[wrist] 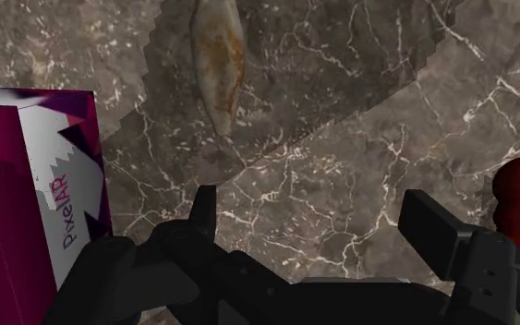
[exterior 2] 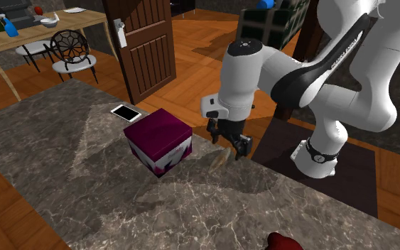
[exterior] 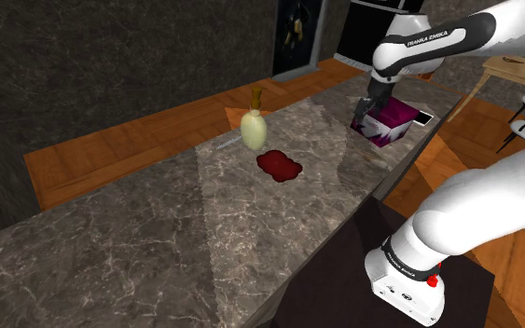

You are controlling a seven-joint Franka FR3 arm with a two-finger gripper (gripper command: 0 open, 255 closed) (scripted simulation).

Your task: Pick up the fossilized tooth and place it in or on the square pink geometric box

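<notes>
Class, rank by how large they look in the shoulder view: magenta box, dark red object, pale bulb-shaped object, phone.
1. magenta box
2. dark red object and pale bulb-shaped object: look alike, not ranked
3. phone, a small sliver past the box

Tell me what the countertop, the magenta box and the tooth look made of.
Countertop: polished dark stone, probably marble, judging by the white veins and soft sheen. Magenta box: looks like printed cardboard, with flat matte faces, white shapes and lettering, though that is uncertain. Tooth: dull grey-tan with rusty blotches, so stone-like or bone; the look leaves it open.
</notes>
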